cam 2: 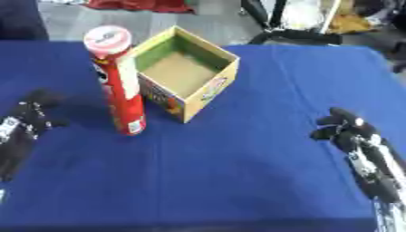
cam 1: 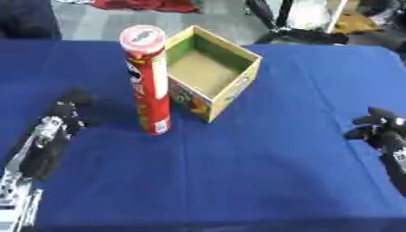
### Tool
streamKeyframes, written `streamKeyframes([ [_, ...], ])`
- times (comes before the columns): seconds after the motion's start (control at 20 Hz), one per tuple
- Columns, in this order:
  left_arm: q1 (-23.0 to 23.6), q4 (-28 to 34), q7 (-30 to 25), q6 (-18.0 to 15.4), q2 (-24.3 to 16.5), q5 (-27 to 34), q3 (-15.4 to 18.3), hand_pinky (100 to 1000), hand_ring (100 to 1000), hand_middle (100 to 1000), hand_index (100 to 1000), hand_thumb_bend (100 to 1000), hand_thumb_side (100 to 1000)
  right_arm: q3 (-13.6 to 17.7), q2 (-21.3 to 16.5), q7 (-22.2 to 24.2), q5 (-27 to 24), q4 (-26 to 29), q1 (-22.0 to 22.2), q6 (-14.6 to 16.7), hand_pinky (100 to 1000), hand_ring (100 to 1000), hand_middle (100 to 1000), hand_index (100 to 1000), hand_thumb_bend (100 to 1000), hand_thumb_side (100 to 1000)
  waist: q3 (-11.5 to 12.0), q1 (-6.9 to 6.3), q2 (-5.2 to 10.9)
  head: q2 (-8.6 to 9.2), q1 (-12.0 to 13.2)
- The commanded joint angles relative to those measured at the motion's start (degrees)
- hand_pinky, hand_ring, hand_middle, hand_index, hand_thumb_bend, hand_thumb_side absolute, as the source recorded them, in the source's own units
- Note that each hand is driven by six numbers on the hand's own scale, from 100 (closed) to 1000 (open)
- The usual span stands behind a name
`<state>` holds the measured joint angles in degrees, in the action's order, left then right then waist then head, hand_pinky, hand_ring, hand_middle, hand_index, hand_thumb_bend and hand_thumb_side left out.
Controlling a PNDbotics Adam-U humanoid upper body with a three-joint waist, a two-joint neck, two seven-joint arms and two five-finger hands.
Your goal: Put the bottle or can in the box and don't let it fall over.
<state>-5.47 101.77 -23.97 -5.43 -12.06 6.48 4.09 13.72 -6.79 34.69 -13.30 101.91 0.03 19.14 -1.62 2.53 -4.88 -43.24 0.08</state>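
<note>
A tall red chip can (cam 1: 148,81) with a pale lid stands upright on the blue table, just left of an open cardboard box (cam 1: 212,71). The box is empty, with green inner walls and a brown floor. My left hand (cam 1: 70,110) hovers above the cloth to the can's left, a short gap away, fingers open and holding nothing. My right hand (cam 2: 342,127) rests near the right edge, far from the box, its fingers also open and holding nothing.
The blue tablecloth (cam 1: 238,158) covers the whole table. Beyond its far edge sit a red cloth (cam 1: 151,4) on the floor and dark chair legs and clutter (cam 1: 301,27) at the upper right.
</note>
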Motion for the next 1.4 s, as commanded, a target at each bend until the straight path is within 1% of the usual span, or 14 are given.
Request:
streamKeyframes([
  [0.05,-0.5,1.5,0.5,-0.4,-1.2,-0.1,0.6,757,1000,828,1000,100,825,0.1,-0.7,-0.3,0.3,0.6,-0.2,0.1,710,657,713,880,100,564,0.0,-0.20,0.58,0.18,-0.2],
  [0.2,-0.7,3.4,1.1,-1.7,-3.7,0.6,1.4,732,1000,826,1000,100,749,0.2,-0.7,-0.2,0.5,0.6,-0.1,0.1,709,656,712,878,100,567,-0.1,-0.36,0.60,0.27,-0.3],
  [0.25,-0.6,4.1,1.5,-2.3,-4.8,0.9,1.7,732,1000,826,1000,100,749,0.3,-0.7,-0.3,0.6,0.5,-0.1,0.0,709,656,712,878,100,567,-0.1,-0.45,0.58,0.32,-0.3],
  [0.3,-0.7,4.8,1.8,-2.7,-5.7,1.3,2.0,719,1000,828,1000,100,702,0.3,-0.7,-0.3,0.6,0.5,-0.1,0.0,709,656,712,878,100,568,-0.1,-0.52,0.57,0.34,-0.3],
  [0.5,-2.2,9.5,5.5,-6.3,-14.7,4.6,3.3,686,998,835,1000,100,575,0.4,-0.9,-0.4,0.9,0.5,0.0,0.0,709,656,711,879,100,567,-0.6,-1.00,0.65,0.43,-0.7],
  [0.65,-5.4,12.3,7.6,-10.1,-25.5,7.2,2.1,723,980,845,1000,100,461,0.4,-1.0,-0.4,1.2,0.3,0.2,-0.1,709,655,707,879,100,573,-1.2,-1.42,0.73,0.40,-0.8],
  [0.75,-8.3,12.7,7.4,-13.6,-34.1,6.3,0.2,763,972,854,1000,100,384,0.3,-1.1,-0.3,1.3,0.2,0.4,-0.2,709,655,705,879,100,574,-1.7,-1.74,0.90,0.53,-0.7],
  [0.8,-9.7,12.8,7.4,-15.0,-37.6,5.2,-0.8,809,965,863,1000,100,299,0.2,-1.1,-0.2,1.4,0.1,0.5,-0.2,709,655,704,879,100,576,-2.0,-1.90,0.99,0.57,-0.7],
  [0.9,-14.2,12.5,7.7,-17.7,-45.3,1.9,-3.6,891,949,874,1000,100,251,-0.1,-1.3,0.1,1.5,-0.1,0.7,-0.3,709,655,702,878,100,576,-2.8,-2.21,1.19,0.59,-0.3],
  [0.95,-16.6,11.9,7.9,-18.8,-48.1,-0.1,-5.3,898,948,876,1000,100,250,-0.3,-1.5,0.2,1.5,-0.2,0.7,-0.3,709,655,702,878,100,576,-3.2,-2.35,1.27,0.55,-0.1],
  [1.0,-18.8,11.1,8.0,-19.8,-50.2,-2.2,-7.0,950,942,885,1000,100,244,-0.5,-1.6,0.4,1.5,-0.2,0.7,-0.3,709,655,701,878,100,576,-3.7,-2.51,1.33,0.56,0.2],
  [1.15,-26.3,8.0,5.7,-22.7,-52.4,-8.4,-13.3,981,944,893,1000,100,250,-1.1,-2.0,1.0,1.3,-0.3,0.6,-0.3,709,655,700,878,100,577,-5.1,-2.92,1.30,0.62,0.9],
  [1.3,-32.6,4.3,0.1,-24.7,-50.6,-12.3,-18.7,1000,951,910,1000,100,279,-1.1,-2.2,1.2,1.3,-0.4,0.8,-0.3,708,654,698,878,100,579,-6.2,-3.15,1.32,0.46,1.3],
  [1.4,-36.2,1.4,-5.2,-26.3,-48.7,-15.1,-21.4,1000,959,923,1000,100,365,-1.0,-2.4,1.1,1.4,-0.5,1.1,-0.2,708,654,697,878,100,578,-6.5,-3.24,1.47,0.25,1.3],
])
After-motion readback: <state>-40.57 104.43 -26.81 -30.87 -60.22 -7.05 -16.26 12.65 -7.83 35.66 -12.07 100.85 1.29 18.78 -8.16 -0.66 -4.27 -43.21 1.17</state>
